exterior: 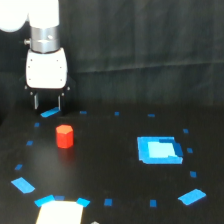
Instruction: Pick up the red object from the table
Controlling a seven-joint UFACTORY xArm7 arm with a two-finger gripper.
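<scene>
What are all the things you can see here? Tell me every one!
red object: one, red-orange, standing on the table toward the exterior view's left, below the claw and apart from it.
table: one, black, filling the lower part of the view.
big blue rectangle: one, bright blue, flat on the table toward the exterior view's right.
small blue marks: many, blue, scattered in a ring around the table.
pale patch: one, whitish with blue corners, at the bottom edge.
dark backdrop: one, black, behind the table.
robot arm: one, white and silver, at upper left of the view.
claw: one, dark fingers under a white body, open, holding nothing.
</scene>
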